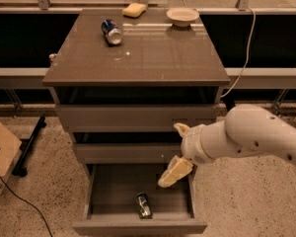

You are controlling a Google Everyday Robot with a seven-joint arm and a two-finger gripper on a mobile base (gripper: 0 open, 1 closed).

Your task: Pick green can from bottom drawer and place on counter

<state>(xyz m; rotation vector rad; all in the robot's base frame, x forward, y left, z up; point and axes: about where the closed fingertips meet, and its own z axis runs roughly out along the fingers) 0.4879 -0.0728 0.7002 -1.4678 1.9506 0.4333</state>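
Observation:
The green can (144,205) lies on its side near the front of the open bottom drawer (138,226). The counter (153,58) is the glossy grey-brown top of the cabinet. My gripper (177,151) is open and empty. It hangs in front of the middle drawer at the right, above the bottom drawer's right rear corner. Its lower fingertip (171,174) is above and to the right of the can, clear of it. The white arm reaches in from the right.
On the counter lie a blue can (111,32) on its side, a yellow sponge (134,10) and a white bowl (182,16). The two upper drawers are shut. A cardboard box (1,157) and a black cable are on the floor at left; a white cord (244,58) hangs at right.

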